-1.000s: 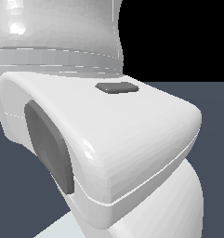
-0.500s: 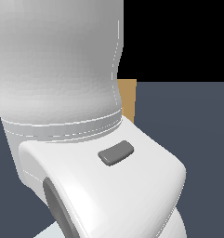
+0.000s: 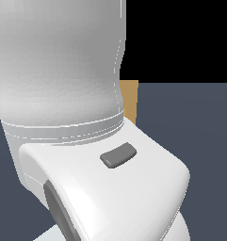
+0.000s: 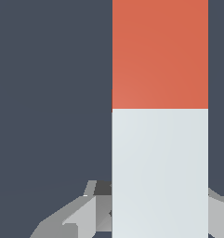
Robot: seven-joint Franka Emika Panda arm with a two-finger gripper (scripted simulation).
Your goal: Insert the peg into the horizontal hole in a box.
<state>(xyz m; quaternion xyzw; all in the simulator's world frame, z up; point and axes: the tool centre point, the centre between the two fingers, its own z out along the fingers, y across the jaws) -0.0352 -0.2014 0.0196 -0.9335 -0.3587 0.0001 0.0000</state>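
Note:
In the wrist view the peg runs from the top to the bottom of the frame, with its red-orange end away from the gripper and its pale grey-white part between the fingers. My gripper has a grey finger against each side of the white part and looks shut on it. In the exterior view only a tan sliver of the box shows behind the arm. The hole is hidden. The peg and the gripper are hidden in that view.
The white arm link with a small grey button blocks most of the exterior view. A dark grey-blue floor lies around the box. The wrist view shows the same floor beside the peg.
In the exterior view the arm's links have shifted down and toward the view's left, uncovering a tan strip of the box behind them.

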